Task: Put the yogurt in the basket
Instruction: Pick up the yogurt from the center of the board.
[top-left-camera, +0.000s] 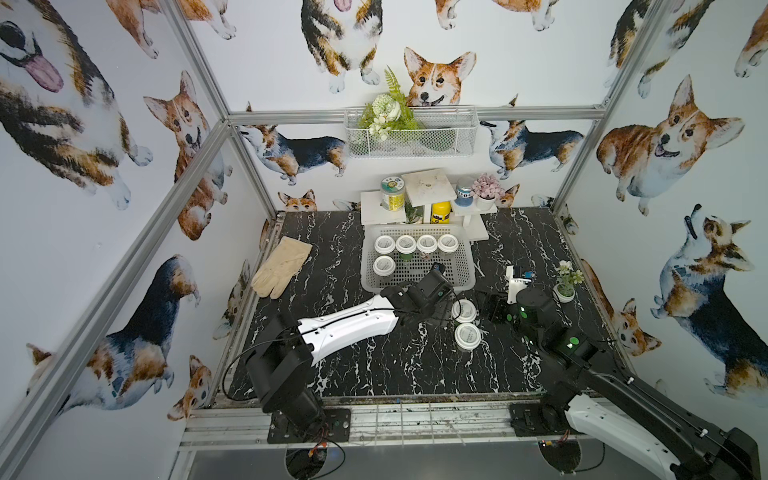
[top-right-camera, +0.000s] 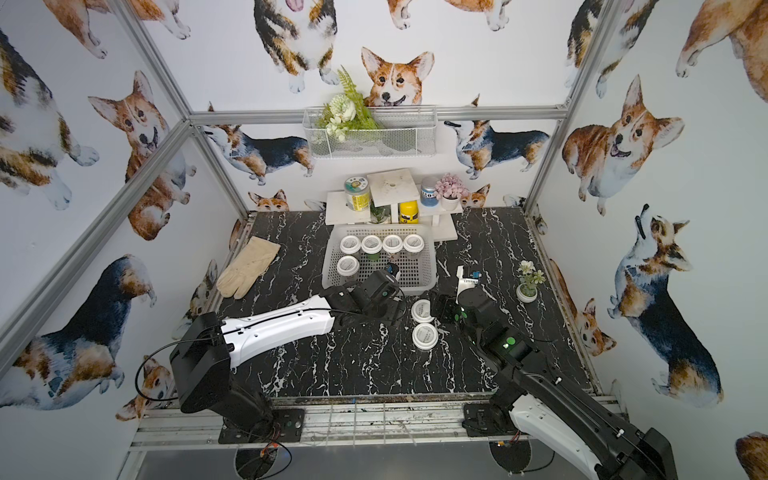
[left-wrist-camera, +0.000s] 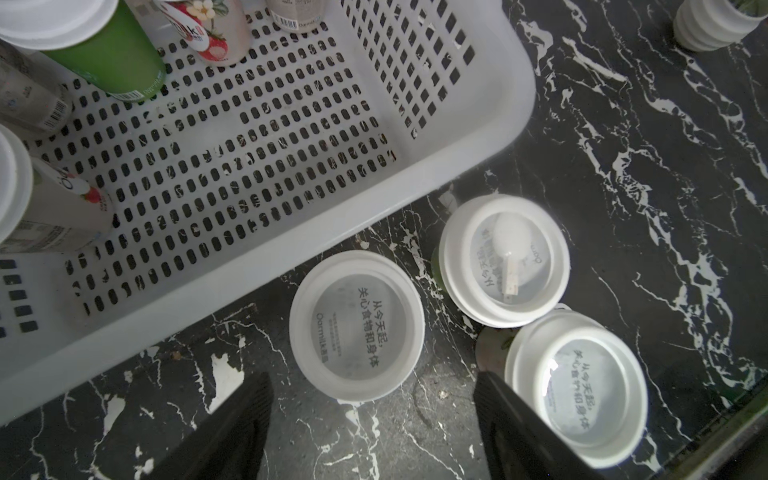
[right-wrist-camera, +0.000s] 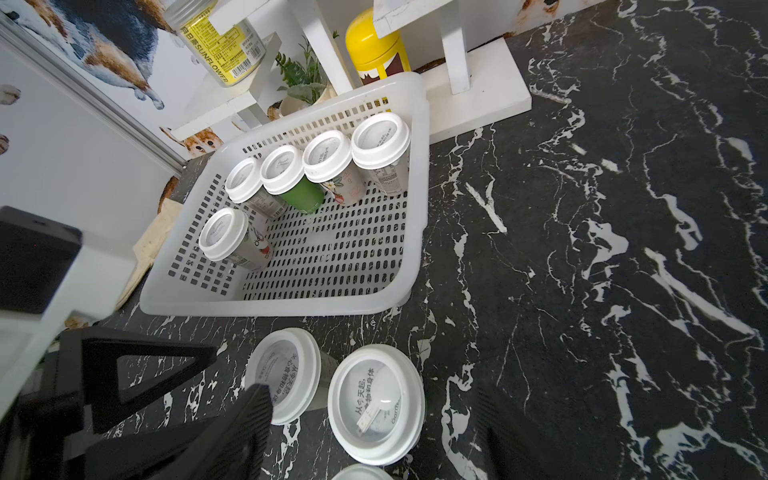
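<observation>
Yogurt cups (top-left-camera: 406, 244) all upright, lids up, five inside basket (top-left-camera: 464, 262) along its far and left sides, three on table (top-left-camera: 374, 365) off its near-right corner, left gripper (left-wrist-camera: 370, 378) and right gripper (right-wrist-camera: 372, 390) spread apart, empty

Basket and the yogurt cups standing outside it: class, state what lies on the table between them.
Nothing: only a bare strip of black marble table separates the basket from the yogurt cups, as the right wrist view shows.

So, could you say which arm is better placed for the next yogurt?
Left, probably: the left tool, open, frames a yogurt cup beside the basket rim; the right tool, over another cup, sits off its corner.
</observation>
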